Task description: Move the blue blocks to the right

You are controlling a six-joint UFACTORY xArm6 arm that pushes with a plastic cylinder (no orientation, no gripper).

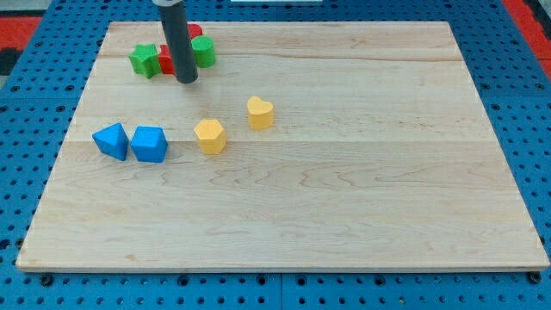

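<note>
**Sitting at the board's left: two blue blocks, untouched**

Sitting side by side at the frame's left, the blue triangular block (111, 139) and the blue cube-like block (149, 144) almost touch. Just right of them lies a yellow hexagonal block (209, 136), then a yellow heart block (260, 113) further up-right. My tip (187, 80), a bare rod with nothing to open or close, rests at upper left, well above the blue pair, beside a green star block (145, 60), a green round block (202, 51) and partly hidden red blocks (165, 60) on the wooden board (344, 189).

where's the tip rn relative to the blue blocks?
My tip sits near the view's top left, among the green and red blocks, well above the two blue blocks.
</note>
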